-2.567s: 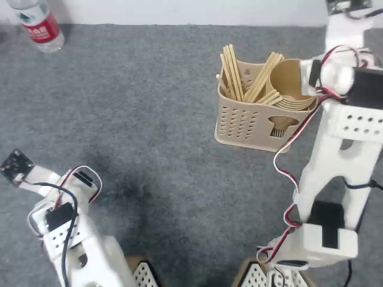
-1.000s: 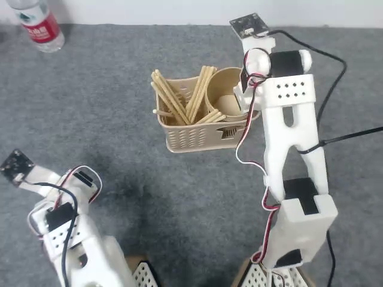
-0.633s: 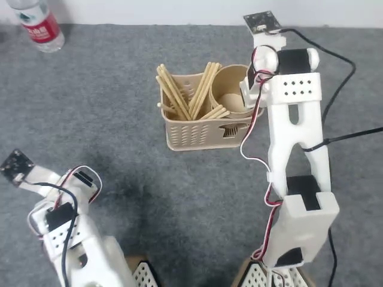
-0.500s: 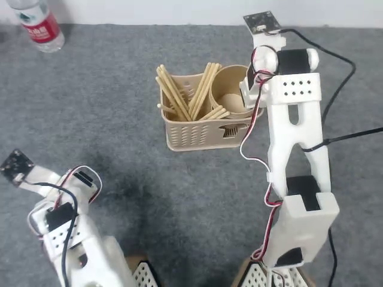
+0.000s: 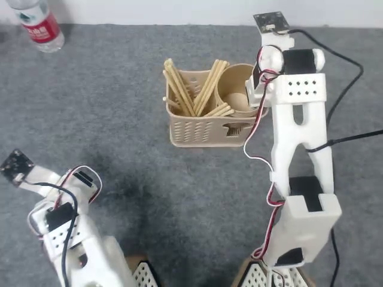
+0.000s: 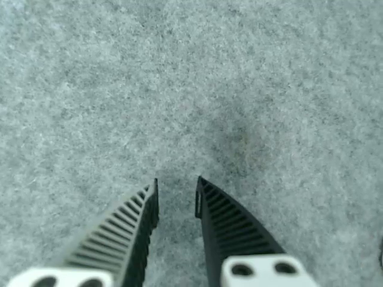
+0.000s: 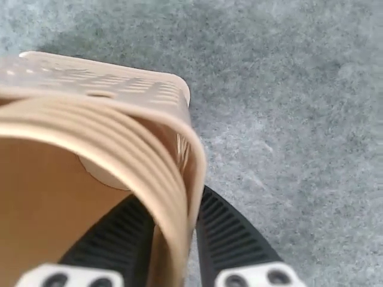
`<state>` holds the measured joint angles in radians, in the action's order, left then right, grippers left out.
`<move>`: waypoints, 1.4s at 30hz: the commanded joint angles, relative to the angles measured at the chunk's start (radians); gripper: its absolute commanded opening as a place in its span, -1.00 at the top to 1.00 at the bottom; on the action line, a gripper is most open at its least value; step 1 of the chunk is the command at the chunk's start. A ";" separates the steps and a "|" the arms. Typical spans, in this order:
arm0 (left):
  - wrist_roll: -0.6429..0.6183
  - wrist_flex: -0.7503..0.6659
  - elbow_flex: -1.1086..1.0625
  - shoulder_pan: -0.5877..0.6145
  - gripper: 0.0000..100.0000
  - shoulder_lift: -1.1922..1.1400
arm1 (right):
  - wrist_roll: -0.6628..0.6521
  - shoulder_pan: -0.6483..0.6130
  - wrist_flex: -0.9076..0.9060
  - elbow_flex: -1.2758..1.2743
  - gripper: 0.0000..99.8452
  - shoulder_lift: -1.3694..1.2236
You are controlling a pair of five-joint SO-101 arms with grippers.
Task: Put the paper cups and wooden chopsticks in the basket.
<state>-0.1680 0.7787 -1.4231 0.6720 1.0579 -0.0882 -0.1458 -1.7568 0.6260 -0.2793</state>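
Note:
A beige perforated basket (image 5: pixel 203 128) stands on the grey carpet and holds several wooden chopsticks (image 5: pixel 179 89) leaning against its left side. A stack of brown paper cups (image 5: pixel 236 89) sits in its right side. My right gripper (image 5: pixel 256 89) is at the basket's right end. In the right wrist view the right gripper (image 7: pixel 173 206) is shut across the basket (image 7: pixel 119 84) wall and the cup rims (image 7: pixel 72 191), one black finger on each side. My left gripper (image 6: pixel 177 188) hangs over bare carpet at the near left, slightly open, with nothing between its fingers.
A plastic bottle with a red label (image 5: pixel 39 24) stands at the far left corner. The left arm (image 5: pixel 66 221) is folded at the near left edge. Open carpet lies between the basket and the left arm.
The right arm carried the basket from the far right toward the middle, then shifted it slightly back to the right, where it now sits tipped. The left arm has not moved.

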 commanded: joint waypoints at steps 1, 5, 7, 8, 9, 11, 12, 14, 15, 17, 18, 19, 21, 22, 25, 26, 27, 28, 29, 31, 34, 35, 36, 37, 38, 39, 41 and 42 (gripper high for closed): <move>0.006 -0.012 0.015 -0.006 0.82 0.014 | 0.011 0.025 -0.035 0.028 0.99 0.085; 0.006 -0.012 0.015 -0.006 0.82 0.014 | 0.011 0.016 -0.030 0.032 0.94 0.104; 0.006 -0.012 0.015 -0.006 0.82 0.014 | 0.011 0.016 -0.030 0.060 0.79 0.108; 0.006 -0.012 0.015 -0.006 0.82 0.014 | 0.011 0.019 -0.031 0.078 0.69 0.110; 0.006 -0.012 0.015 -0.006 0.82 0.014 | 0.011 0.022 -0.033 0.104 0.59 0.113; 0.006 -0.012 0.015 -0.006 0.82 0.014 | 0.009 0.024 -0.033 0.143 0.46 0.130; 0.006 -0.012 0.015 -0.006 0.82 0.014 | 0.009 0.021 -0.031 0.161 0.44 0.140; 0.006 -0.012 0.015 -0.006 0.82 0.014 | 0.009 0.015 -0.031 0.190 0.45 0.163; 0.006 -0.012 0.015 -0.006 0.82 0.014 | 0.009 0.012 -0.031 0.204 0.45 0.174; 0.006 -0.012 0.015 -0.006 0.82 0.014 | 0.008 0.005 -0.031 0.236 0.46 0.193; 0.006 -0.012 0.015 -0.006 0.82 0.014 | 0.008 0.004 -0.031 0.253 0.46 0.202; 0.006 -0.012 0.015 -0.006 0.82 0.014 | 0.008 0.004 -0.033 0.269 0.46 0.216; 0.006 -0.012 0.015 -0.006 0.81 0.014 | 0.008 0.005 -0.035 0.296 0.46 0.255; 0.006 -0.012 0.015 -0.006 0.81 0.014 | 0.005 0.007 -0.035 0.302 0.46 0.285; 0.006 -0.012 0.015 -0.006 0.81 0.014 | -0.041 0.001 -0.039 0.298 0.46 0.398; 0.006 -0.012 0.015 -0.006 0.81 0.014 | -0.048 0.001 -0.039 0.285 0.47 0.440; 0.006 -0.014 0.015 -0.009 0.81 0.014 | -0.052 0.001 -0.039 0.270 0.49 0.481; 0.006 -0.018 0.015 -0.023 0.81 0.014 | -0.055 0.005 -0.039 0.247 0.53 0.527; 0.006 -0.025 0.012 -0.048 0.81 0.014 | -0.055 0.007 -0.039 0.212 0.58 0.572; 0.008 -0.051 -0.004 -0.107 0.81 0.014 | -0.057 0.008 -0.039 0.121 0.71 0.664; 0.002 -0.126 -0.038 -0.201 0.81 0.014 | -0.118 0.008 -0.039 -0.057 1.00 0.811; 0.009 -0.140 -0.053 -0.229 0.81 0.014 | -0.144 0.008 -0.039 -0.123 0.96 0.857; 0.009 -0.146 -0.061 -0.249 0.81 0.014 | -0.170 0.008 -0.038 -0.189 0.98 0.901; 0.015 -0.140 -0.056 -0.265 0.81 0.014 | -0.187 0.010 -0.035 -0.252 1.00 0.941; 0.037 -0.137 -0.045 -0.281 0.81 0.014 | -0.193 0.022 -0.033 -0.307 0.98 0.974; 0.066 -0.135 -0.036 -0.301 0.82 0.014 | -0.193 0.048 -0.028 -0.362 0.98 1.006; 0.110 -0.126 -0.005 -0.318 0.82 0.015 | -0.196 0.108 0.002 -0.468 0.99 1.055; 0.114 -0.106 0.022 -0.308 0.82 0.015 | -0.199 0.137 0.021 -0.517 0.99 1.075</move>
<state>-0.1143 0.6651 -1.4860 0.3913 1.0595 -0.2647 -0.0798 -1.7553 0.2332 0.7426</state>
